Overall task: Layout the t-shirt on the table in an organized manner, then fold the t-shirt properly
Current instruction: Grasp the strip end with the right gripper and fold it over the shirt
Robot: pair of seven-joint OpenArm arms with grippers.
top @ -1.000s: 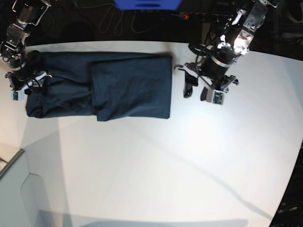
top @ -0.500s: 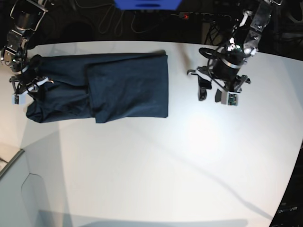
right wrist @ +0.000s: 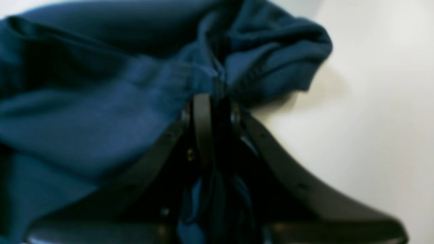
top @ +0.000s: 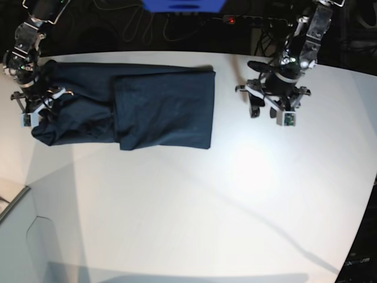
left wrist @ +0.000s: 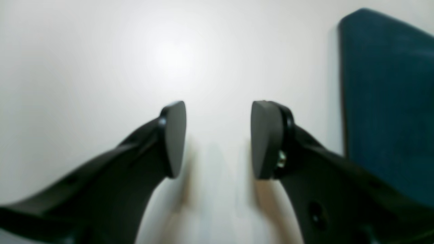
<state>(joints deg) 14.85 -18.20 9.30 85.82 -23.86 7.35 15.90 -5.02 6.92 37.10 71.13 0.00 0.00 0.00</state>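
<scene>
The dark navy t-shirt (top: 135, 106) lies as a long folded band at the back left of the white table (top: 194, 206). Its folded right edge (left wrist: 386, 101) shows in the left wrist view. At the shirt's bunched left end, my right gripper (top: 42, 105) is shut on a gathered fold of cloth (right wrist: 101, 118), the jaws (right wrist: 217, 105) pressed together with fabric between them. My left gripper (top: 265, 112) hangs open over bare table to the right of the shirt. Nothing sits between its pads (left wrist: 174, 135).
A blue object (top: 182, 5), cables and a power strip with a red light (top: 231, 20) lie behind the table's back edge. The table's curved edge runs down the left side (top: 26, 183), with a grey surface below it.
My right gripper has closed on the shirt's left end, and the cloth there has bunched. My left arm has drawn back and to the right, away from the shirt's edge, still open.
</scene>
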